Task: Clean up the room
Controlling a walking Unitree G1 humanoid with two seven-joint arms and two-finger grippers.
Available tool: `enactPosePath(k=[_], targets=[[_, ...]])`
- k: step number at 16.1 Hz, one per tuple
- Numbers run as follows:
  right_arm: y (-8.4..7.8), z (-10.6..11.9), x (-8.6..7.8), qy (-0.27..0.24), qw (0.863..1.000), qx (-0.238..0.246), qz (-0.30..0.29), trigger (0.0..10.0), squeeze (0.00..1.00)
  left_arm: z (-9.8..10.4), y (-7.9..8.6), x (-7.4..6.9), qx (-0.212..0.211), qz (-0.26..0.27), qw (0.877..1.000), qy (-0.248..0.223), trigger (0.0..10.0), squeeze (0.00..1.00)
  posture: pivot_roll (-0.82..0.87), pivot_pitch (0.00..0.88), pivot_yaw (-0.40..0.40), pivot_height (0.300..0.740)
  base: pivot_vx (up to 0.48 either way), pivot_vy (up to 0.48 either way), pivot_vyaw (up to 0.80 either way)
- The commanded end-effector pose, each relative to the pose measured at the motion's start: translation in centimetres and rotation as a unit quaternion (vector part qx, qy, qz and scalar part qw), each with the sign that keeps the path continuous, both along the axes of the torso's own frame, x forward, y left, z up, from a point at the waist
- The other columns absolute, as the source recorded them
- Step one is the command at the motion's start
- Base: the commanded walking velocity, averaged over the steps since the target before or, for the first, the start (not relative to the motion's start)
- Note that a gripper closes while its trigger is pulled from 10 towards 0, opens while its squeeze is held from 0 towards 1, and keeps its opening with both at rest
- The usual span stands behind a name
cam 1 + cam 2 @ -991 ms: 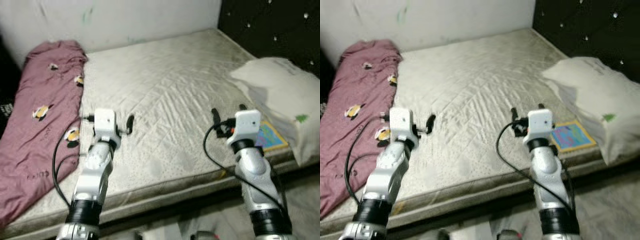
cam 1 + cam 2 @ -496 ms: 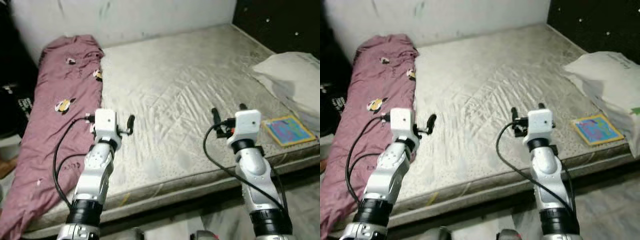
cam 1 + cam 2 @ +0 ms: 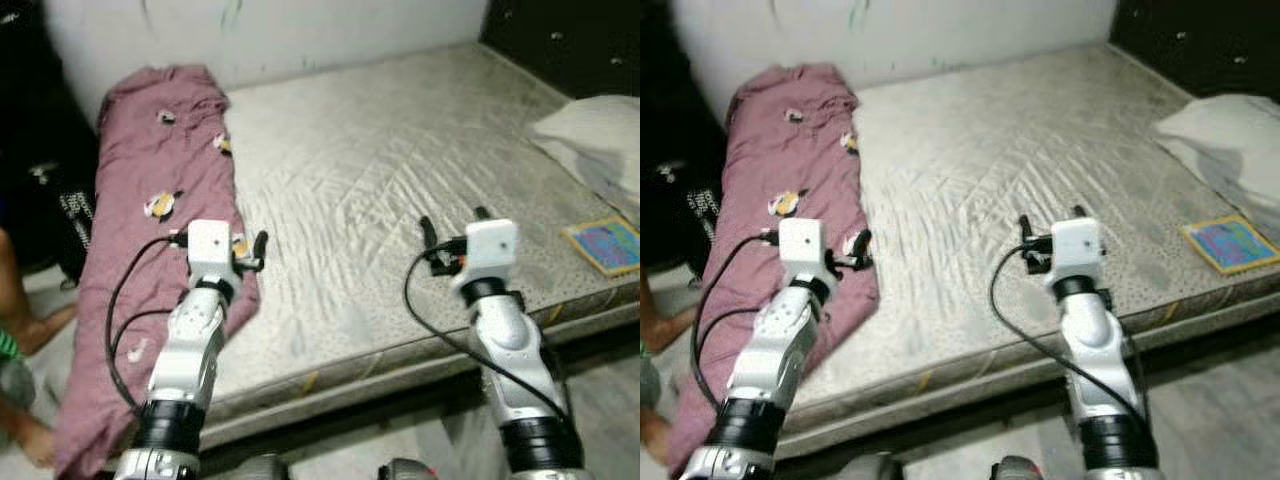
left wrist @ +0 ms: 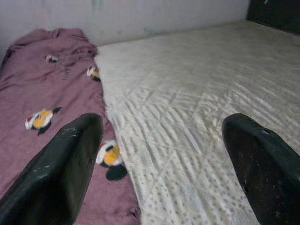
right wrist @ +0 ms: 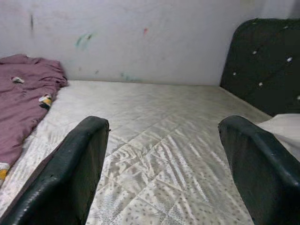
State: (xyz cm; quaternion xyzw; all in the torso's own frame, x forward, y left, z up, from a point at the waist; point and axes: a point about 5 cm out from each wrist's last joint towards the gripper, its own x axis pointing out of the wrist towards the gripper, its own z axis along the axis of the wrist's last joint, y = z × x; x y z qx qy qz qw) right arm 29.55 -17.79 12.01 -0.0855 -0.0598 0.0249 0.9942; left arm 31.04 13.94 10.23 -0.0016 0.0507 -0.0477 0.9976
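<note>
A maroon blanket (image 3: pixel 160 170) with small bird prints lies lengthwise along the left side of the bare quilted mattress (image 3: pixel 400 150), its near end hanging over the bed's edge. My left gripper (image 3: pixel 245 250) is held out over the blanket's right border, open and empty; in the left wrist view the blanket (image 4: pixel 47 103) lies below its left finger. My right gripper (image 3: pixel 452 222) hovers open and empty over the mattress near the front edge. A white pillow (image 3: pixel 595 125) and a colourful flat book (image 3: pixel 605 245) lie at the bed's right end.
A white wall (image 3: pixel 300 30) runs behind the bed and a dark tufted headboard (image 3: pixel 570 35) stands at the right. A person's leg (image 3: pixel 15 340) shows at the left edge on the floor. A dark patterned item (image 3: pixel 70 210) sits beside the bed.
The camera has swung to the left: blanket and bed have shifted right in the picture, pillow and book are at the right edge, a person's leg has come into view. Both arms keep their pose.
</note>
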Motion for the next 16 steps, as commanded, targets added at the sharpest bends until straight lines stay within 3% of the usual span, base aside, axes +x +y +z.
enactPosePath(k=[1,4,11,16], targets=[[1.15,0.43,0.15,-0.01,1.0,0.008,0.019,10.0,0.0,0.07,1.33,-0.08,0.009,0.017,1.0,-0.002,10.0,0.0,-0.1,0.0,0.074,0.74,0.0,0.48,0.0],[1.32,0.58,0.22,-0.014,1.0,0.006,0.026,10.0,0.0,0.11,1.48,0.06,0.01,0.023,1.0,-0.003,10.0,0.0,-0.1,0.0,0.074,0.74,0.0,0.48,0.0],[1.43,0.52,0.29,-0.013,1.0,0.008,0.026,10.0,0.0,0.14,1.63,0.14,0.015,0.025,1.0,-0.004,10.0,0.0,-0.1,0.0,0.073,0.74,0.0,0.48,0.67],[1.17,0.64,0.49,-0.014,1.0,0.014,0.015,10.0,0.0,0.92,1.95,0.23,0.008,0.032,0.999,-0.028,10.0,0.0,-0.1,0.0,0.08,0.74,0.0,0.0,0.0]])
